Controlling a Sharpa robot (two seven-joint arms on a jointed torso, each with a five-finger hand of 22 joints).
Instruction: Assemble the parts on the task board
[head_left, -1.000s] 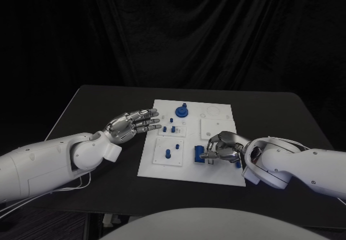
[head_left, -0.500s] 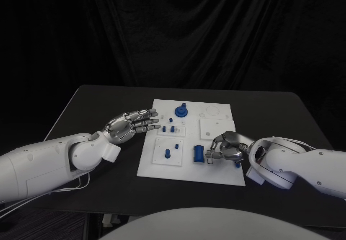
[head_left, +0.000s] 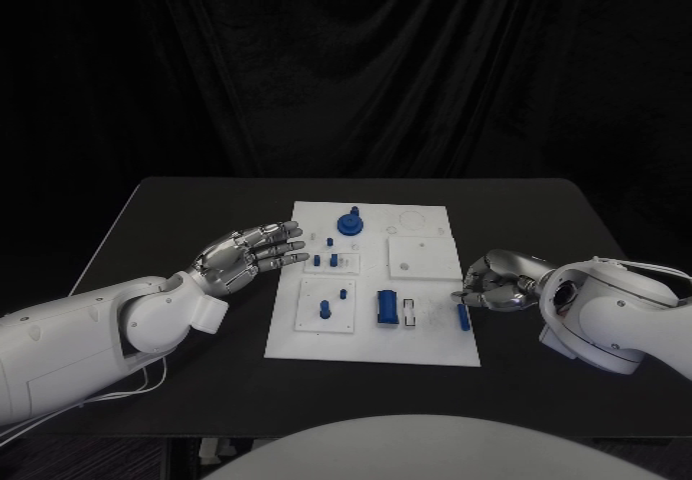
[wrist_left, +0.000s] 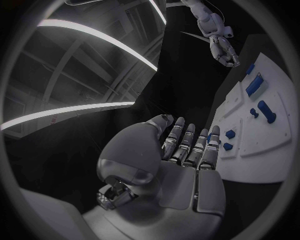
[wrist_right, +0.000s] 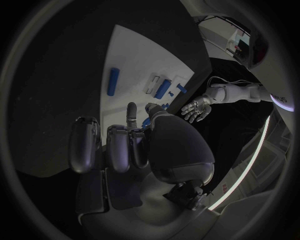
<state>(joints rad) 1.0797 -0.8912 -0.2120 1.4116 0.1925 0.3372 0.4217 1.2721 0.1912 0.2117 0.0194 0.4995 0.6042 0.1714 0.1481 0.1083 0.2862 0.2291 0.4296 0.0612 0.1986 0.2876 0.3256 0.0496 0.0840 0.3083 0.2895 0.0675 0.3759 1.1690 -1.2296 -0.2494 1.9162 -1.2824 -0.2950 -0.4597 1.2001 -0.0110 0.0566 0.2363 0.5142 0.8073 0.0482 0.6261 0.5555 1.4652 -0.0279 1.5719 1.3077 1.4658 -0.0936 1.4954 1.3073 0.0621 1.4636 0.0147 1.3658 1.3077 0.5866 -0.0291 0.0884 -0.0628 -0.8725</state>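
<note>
Spreading across the middle of the head view, the task board (head_left: 369, 350) lies flat on the black table (head_left: 173, 210). At centre left, the left hand (head_left: 248, 254) hovers just beside the board's left edge, fingers spread and holding nothing. At centre right, the right hand (head_left: 499, 282) sits off the board's right edge with fingers curled in; whether they pinch anything I cannot tell. A large blue block (head_left: 387, 308) stands at the board's lower middle, and a slim blue pin (head_left: 462, 316) lies near the board's right edge, just beside the right hand. Seating that pin well probably calls for a firm pinch near its middle, lifting it straight, then aligning it upright over its hole before pressing.
</note>
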